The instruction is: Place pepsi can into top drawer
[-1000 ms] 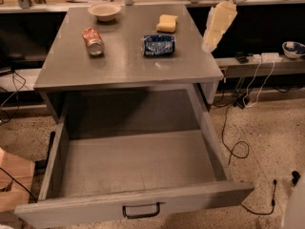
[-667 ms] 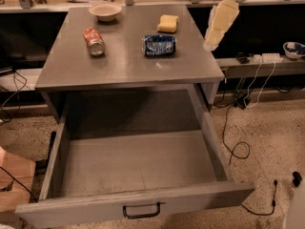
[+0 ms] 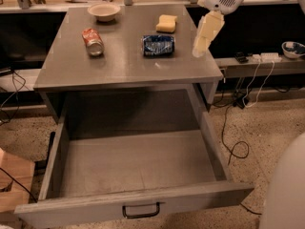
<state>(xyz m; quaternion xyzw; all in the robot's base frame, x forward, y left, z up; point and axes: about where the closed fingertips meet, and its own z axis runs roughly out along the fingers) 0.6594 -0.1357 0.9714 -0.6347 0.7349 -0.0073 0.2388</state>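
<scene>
The pepsi can (image 3: 158, 45) lies on its side on the grey cabinet top (image 3: 124, 63), blue with white markings, just in front of the yellow sponge (image 3: 167, 23). The top drawer (image 3: 133, 163) is pulled fully open below the top and holds nothing; its black handle (image 3: 141, 211) sits at the middle of the front panel. My gripper (image 3: 204, 37) hangs from the white arm above the right edge of the top, to the right of the pepsi can and apart from it, holding nothing.
A red-and-silver can (image 3: 92, 41) lies on the top's left side. A beige bowl (image 3: 104, 11) stands at the back. Cables (image 3: 233, 142) trail on the floor to the drawer's right. A shelf with a power strip (image 3: 267, 57) runs behind on the right.
My gripper has moved a little to the left and down, closer to the pepsi can. The can, the sponge and the drawer have not moved.
</scene>
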